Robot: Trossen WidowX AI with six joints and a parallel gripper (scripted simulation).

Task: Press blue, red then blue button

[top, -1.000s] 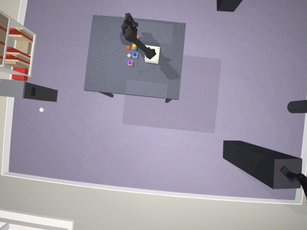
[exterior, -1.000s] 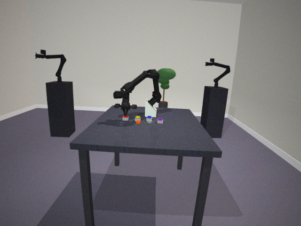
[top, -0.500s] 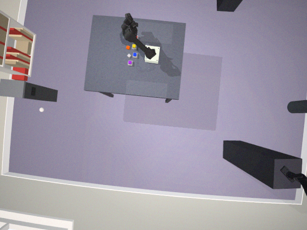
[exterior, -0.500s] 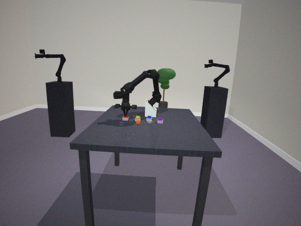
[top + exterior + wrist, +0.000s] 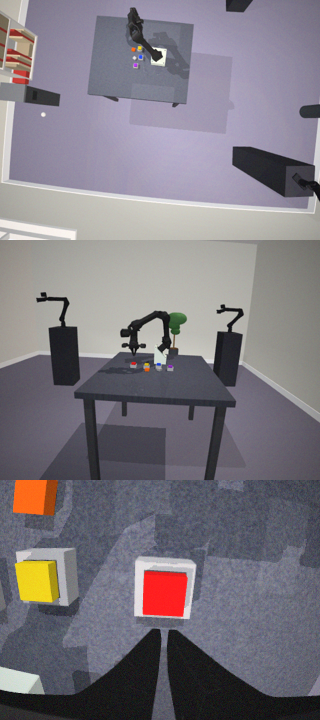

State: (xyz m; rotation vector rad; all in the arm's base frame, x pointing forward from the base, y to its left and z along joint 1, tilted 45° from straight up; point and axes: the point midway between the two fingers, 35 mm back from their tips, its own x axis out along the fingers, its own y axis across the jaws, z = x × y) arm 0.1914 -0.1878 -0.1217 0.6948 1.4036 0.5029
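The claw is narrow, its 2 fingertips nearly together with nothing between them, pointing down above the table. It hangs near the red button and apart from it; in the wrist view the tips show just beside the near edge of that button's pale housing. The red cap stands raised in its housing. The yellow button sits next along, between the red and blue ones in the exterior view. The blue button stands near the yellow, its cap up, with the purple button on its other side. That makes 4 buttons, all on the table. An orange block lies near the yellow button, and a light gray block lies beside the blue. The arm rises from a pale mount and bends over toward the red button.
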